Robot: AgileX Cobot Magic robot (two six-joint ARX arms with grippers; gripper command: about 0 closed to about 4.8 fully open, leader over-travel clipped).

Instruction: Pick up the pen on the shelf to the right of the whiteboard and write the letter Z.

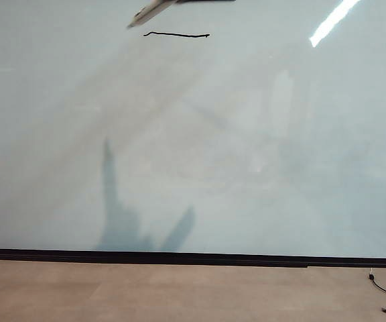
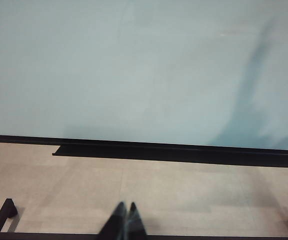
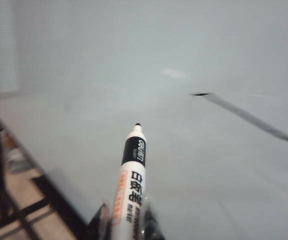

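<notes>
Whiteboard (image 1: 246,147) is showing one stroke (image 1: 176,35) — I'm clamping the pen (image 3: 132,180) in the right gripper (image 3: 126,225), left gripper (image 2: 125,220) pinched empty; misjudging the touchdown risks a disconnected diagonal.

Whiteboard (image 1: 193,147) bare below the stroke (image 1: 177,35); pen (image 3: 131,185) tip clear of it

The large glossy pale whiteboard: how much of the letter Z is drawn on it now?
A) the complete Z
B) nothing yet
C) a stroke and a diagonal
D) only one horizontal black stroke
D: the exterior view shows a single thin horizontal black stroke near the top of the large glossy pale whiteboard, with no diagonal or lower line.
</notes>
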